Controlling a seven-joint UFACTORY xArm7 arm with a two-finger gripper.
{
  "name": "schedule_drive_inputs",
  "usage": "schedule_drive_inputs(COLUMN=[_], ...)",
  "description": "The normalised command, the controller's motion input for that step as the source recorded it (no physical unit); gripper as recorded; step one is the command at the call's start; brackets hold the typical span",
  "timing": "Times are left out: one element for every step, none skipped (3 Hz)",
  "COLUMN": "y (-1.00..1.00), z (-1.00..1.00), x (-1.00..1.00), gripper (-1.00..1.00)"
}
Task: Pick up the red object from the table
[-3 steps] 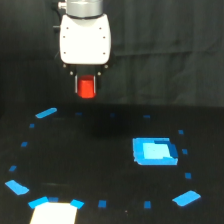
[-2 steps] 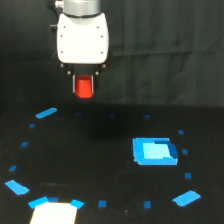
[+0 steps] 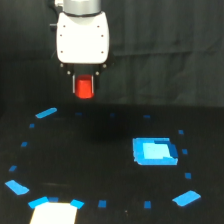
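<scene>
Exterior view: I see the white gripper [image 3: 84, 86] hanging in the upper part of the frame, toward the exterior view's left. Its two short fingers are pinched on the red object [image 3: 85, 88] — a stubby red-orange block held clear above the table [image 3: 110, 150], not touching it. On the black surface I read scattered blue tape marks [image 3: 46, 113], a bright blue rectangular patch [image 3: 154, 151] toward the exterior view's right, and a white patch [image 3: 54, 213] at the bottom edge — all well apart from the block.
</scene>
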Motion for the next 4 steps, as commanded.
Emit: schedule_drive_inputs(y=[-0.02, 0.04, -0.3, 0.09], z=[0.64, 0.2, 0.11, 0.46], x=[0.22, -0.31, -0.02, 0.27], gripper=[-1.0, -1.0, -1.0, -1.0])
